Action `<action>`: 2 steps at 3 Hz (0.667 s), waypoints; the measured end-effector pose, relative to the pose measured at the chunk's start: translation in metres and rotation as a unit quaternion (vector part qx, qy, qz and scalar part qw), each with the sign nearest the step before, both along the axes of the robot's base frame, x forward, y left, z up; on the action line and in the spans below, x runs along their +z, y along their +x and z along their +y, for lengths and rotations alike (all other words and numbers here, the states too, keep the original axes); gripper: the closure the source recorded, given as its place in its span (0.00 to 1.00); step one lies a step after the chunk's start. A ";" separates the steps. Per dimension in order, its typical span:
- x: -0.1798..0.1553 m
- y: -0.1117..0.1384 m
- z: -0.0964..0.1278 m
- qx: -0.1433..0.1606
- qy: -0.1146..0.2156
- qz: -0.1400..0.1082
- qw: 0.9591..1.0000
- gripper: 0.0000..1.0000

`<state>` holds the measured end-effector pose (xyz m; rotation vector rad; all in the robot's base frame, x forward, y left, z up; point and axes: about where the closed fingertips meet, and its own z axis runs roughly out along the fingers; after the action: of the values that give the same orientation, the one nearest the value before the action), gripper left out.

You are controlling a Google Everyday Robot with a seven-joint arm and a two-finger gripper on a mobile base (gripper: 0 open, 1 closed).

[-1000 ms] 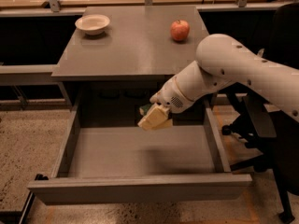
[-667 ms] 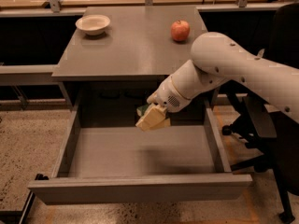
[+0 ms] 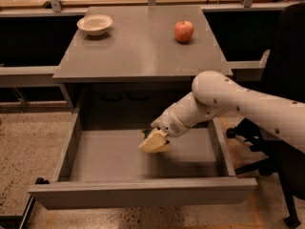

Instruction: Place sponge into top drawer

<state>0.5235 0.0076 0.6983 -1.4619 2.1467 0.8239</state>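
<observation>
Pincer: my gripper [image 3: 160,133] is inside the open drawer, right of its middle and toward the far half, pointing down and to the left.
Hold: it is opening around the sponge [image 3: 154,141], pale foam facing the camera, only a sliver of green showing at the top.
Sponge: low over the floor of the top drawer [image 3: 109,159]. It seems to hang just above the floor rather than rest on it, though I cannot be sure.
Why held so: I judge the grip stayed on until now so the sponge lands flat inside the walls rather than dropping on the rim.
Drawer: pulled well out toward the near side, so I can reach in under the edge of the table [image 3: 143,56].
Bystanders: the apple [image 3: 184,31] and the bowl [image 3: 95,24] sit far back on the tabletop, well apart from my work.
Change: a second ago the sponge hung higher, near the drawer's far edge; now it is lower and nearer.
</observation>
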 end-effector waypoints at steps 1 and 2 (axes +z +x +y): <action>-0.046 0.002 0.002 0.004 -0.004 0.036 0.999 0.55; -0.074 0.005 0.004 0.009 -0.010 0.061 0.998 0.32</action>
<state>0.5285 0.0113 0.6245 -1.4768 2.2405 0.9229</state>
